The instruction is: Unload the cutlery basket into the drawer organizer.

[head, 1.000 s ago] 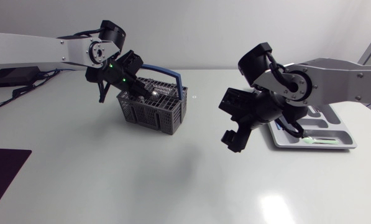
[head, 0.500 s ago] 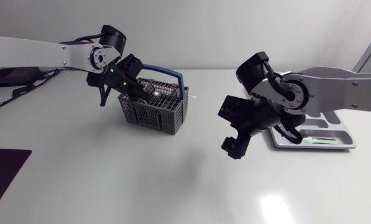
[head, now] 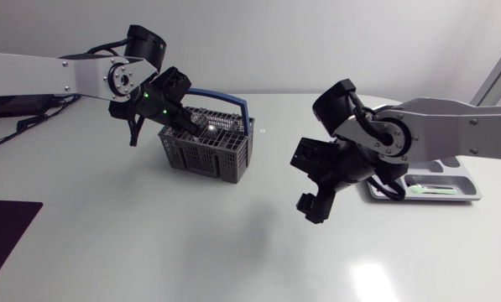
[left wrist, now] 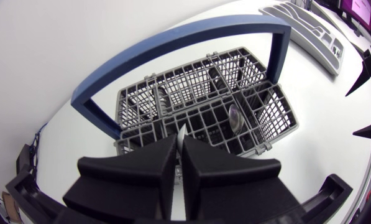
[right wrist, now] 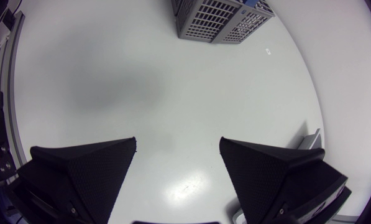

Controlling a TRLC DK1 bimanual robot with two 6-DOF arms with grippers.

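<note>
Lowered the right gripper (head: 313,204) slightly since a second ago, still left of the drawer organizer (head: 471,198) at the far right; raised the left arm's wrist a little. Hangs now over bare table (head: 191,252) near the middle, claw spread wide, holding nothing. Left gripper (left wrist: 179,146) above the near-left compartment of the cutlery basket (head: 208,153), under its blue handle (head: 225,95), pinched narrow on a thin silver utensil tip (left wrist: 181,132). Spoon (left wrist: 235,117) upright in the next compartment.
</note>
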